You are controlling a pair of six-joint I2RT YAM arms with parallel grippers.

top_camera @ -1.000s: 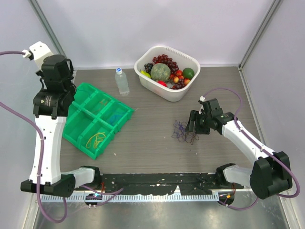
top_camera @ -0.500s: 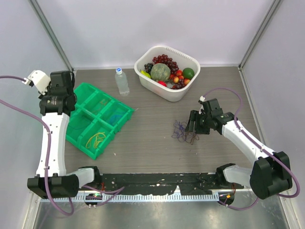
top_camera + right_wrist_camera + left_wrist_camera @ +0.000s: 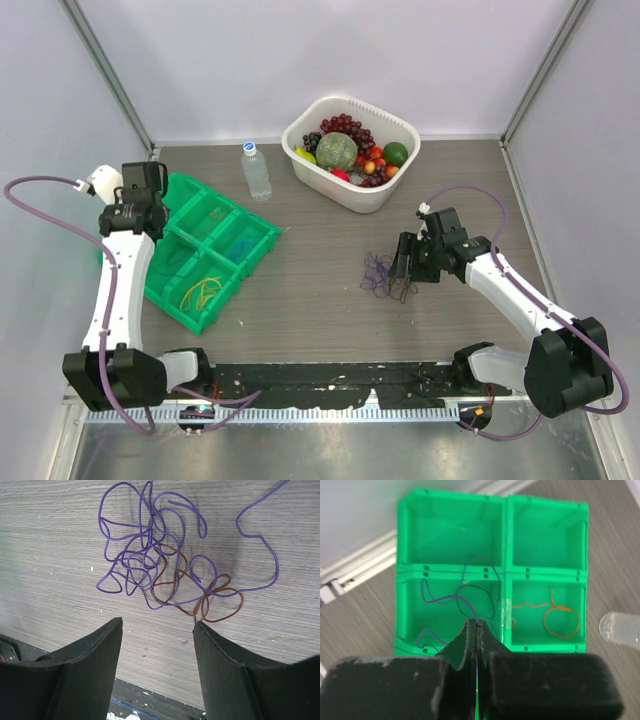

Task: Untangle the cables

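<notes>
My left hand [image 3: 476,624]: pressed together, pinching a purple cable [image 3: 445,599]. It dropped from high up within the last second to the green tray [image 3: 505,570] at the left of the frame. The cable's loops drape into the tray's left compartments, so drop-off looks near. My right hand [image 3: 157,624]: spread, unmoved, over the remaining purple-and-brown tangle [image 3: 165,570] on the desk [image 3: 50,580].
</notes>
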